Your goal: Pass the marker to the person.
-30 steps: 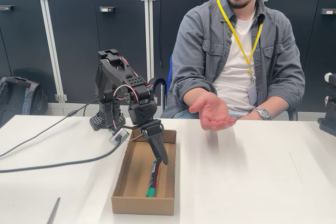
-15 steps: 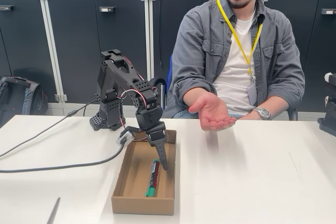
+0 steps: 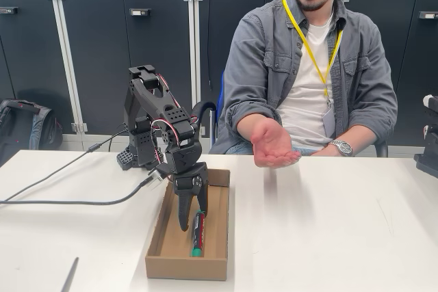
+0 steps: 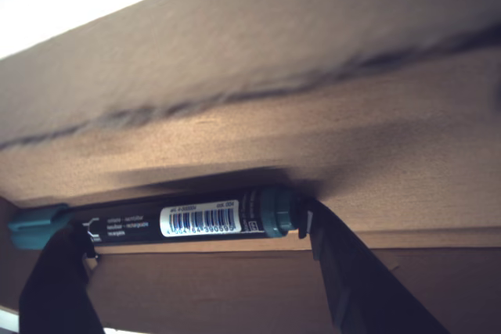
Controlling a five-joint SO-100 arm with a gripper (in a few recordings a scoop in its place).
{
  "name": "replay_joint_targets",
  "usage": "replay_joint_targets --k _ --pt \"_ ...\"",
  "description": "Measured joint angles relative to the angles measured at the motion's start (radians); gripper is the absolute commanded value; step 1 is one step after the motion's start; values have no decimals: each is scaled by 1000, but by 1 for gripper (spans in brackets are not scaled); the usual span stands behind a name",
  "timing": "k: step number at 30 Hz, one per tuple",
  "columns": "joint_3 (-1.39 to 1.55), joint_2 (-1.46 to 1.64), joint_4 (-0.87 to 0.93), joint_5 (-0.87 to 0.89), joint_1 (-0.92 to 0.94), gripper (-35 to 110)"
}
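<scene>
Gripper [image 3: 190, 218] down inside cardboard box [image 3: 159, 254] on desk [image 3: 328, 237], jaws spread. Marker [image 4: 156, 220] lies flat on box floor between the two fingers, one at each end; contact unclear, looks not pinched. Person's [image 3: 311, 66] open hand [image 3: 272, 145] waits far right of box.

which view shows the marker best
The wrist view: the marker lies close up along the box floor, label and barcode readable, with the gripper fingers either side. In the fixed view the marker is small inside the cardboard box, partly hidden by the gripper.
</scene>
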Motion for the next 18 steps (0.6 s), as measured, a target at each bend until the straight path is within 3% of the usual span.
replay_joint_targets --k 4,6,7,18 --pt "26 18 -8 15 20 53" --pt "48 32 -12 15 37 1" --pt "55 37 -21 5 48 -3" --pt "77 60 -34 -44 138 -5"
